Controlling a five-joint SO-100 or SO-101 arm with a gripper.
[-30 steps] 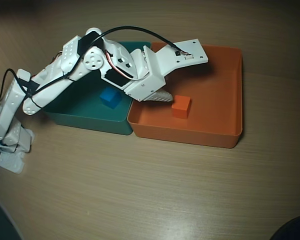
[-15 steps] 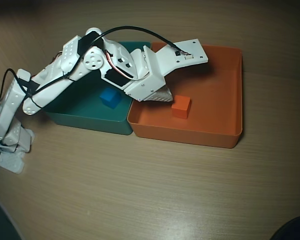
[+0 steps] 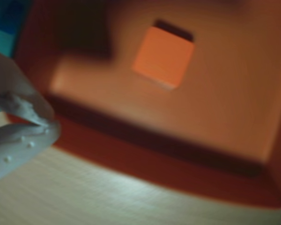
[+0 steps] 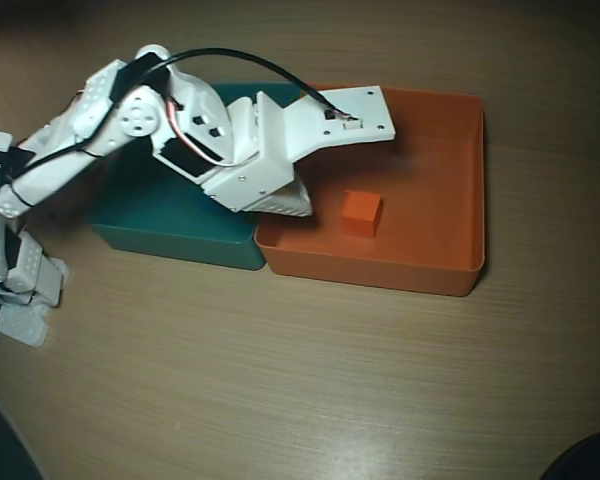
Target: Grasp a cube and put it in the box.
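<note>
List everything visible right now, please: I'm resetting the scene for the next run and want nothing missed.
cubes: two, one orange, lying on the floor of the orange box, free of the fingers, and one blue, in the teal tray.
box: one, orange, shallow square tray, on the table to the right in the overhead view.
teal tray: one, teal, touching the box's left wall; largely covered by the arm, with the blue cube in it.
table: one, light wood grain, under everything.
dark object: one, black, bottom right corner of the overhead view; cannot be identified.
arm: one, white, reaching from the left over the teal tray.
cable: one, black, looping along the arm.
gripper: one, white, fingers closed on nothing.
</note>
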